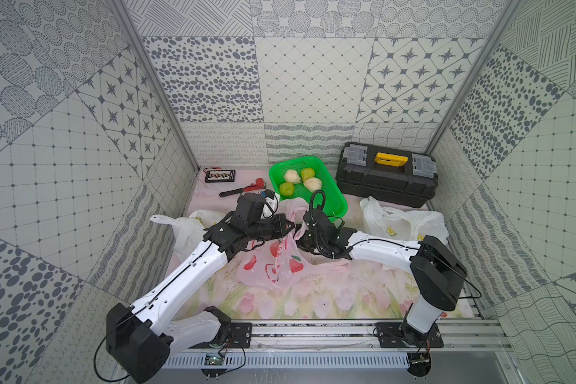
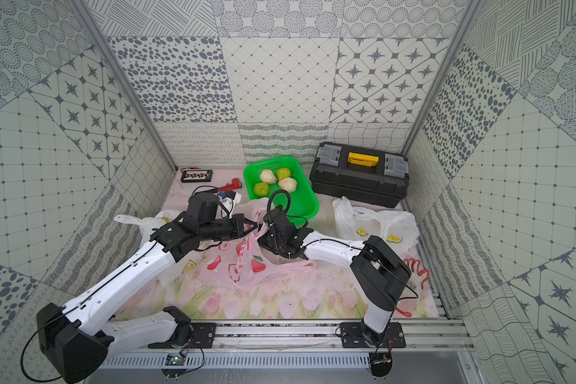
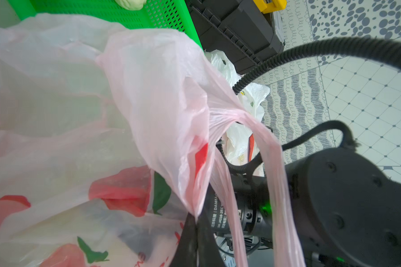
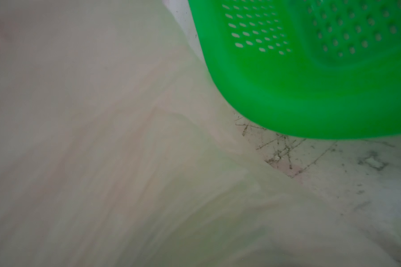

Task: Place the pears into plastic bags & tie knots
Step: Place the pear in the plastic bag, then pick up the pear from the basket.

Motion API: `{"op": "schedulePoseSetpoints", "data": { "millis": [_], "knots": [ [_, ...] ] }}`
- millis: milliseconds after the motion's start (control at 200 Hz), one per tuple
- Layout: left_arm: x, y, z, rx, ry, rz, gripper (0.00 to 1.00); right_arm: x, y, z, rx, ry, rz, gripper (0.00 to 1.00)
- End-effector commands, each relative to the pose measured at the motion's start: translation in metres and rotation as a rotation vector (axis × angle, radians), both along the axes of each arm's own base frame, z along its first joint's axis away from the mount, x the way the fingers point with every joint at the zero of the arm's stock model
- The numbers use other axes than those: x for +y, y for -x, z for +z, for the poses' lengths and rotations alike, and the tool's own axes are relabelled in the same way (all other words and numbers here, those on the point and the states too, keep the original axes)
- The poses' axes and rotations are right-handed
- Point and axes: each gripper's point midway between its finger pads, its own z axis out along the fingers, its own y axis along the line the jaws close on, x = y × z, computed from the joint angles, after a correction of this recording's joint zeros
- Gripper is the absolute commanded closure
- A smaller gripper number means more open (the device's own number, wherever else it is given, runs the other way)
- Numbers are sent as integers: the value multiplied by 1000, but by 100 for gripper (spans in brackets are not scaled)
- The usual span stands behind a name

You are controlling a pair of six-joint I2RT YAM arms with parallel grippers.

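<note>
Two pears (image 1: 292, 176) and two white, lumpy things lie in the green basket (image 1: 334, 199), beside the pink bag (image 1: 270, 267) on the tabletop (image 1: 346, 292). The left pincer (image 1: 293, 227) is clamped tight on that bag's film; I cannot tell how far the right pincer (image 1: 299, 233) is open.

- We see two pears (image 1: 292, 176) and two white, lumpy things in the green basket (image 1: 333, 202), beside a black toolbox (image 1: 386, 181).
- Our left gripper (image 1: 291, 227) and right gripper (image 1: 298, 233) meet at the pink bag (image 1: 273, 271).
</note>
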Motion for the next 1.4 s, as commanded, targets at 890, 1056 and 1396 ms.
{"op": "schedulePoseSetpoints", "data": {
  "millis": [890, 1056, 1396],
  "knots": [
    [68, -48, 7, -3, 29, 346, 100, -205, -73, 75, -352, 362, -234, 22],
    [71, -37, 1, 19, 32, 353, 100, -204, -146, 53, -352, 455, -244, 20],
    [73, -23, -9, 50, 23, 336, 100, -133, -251, 2, -482, 553, -13, 14]
  ]
}}
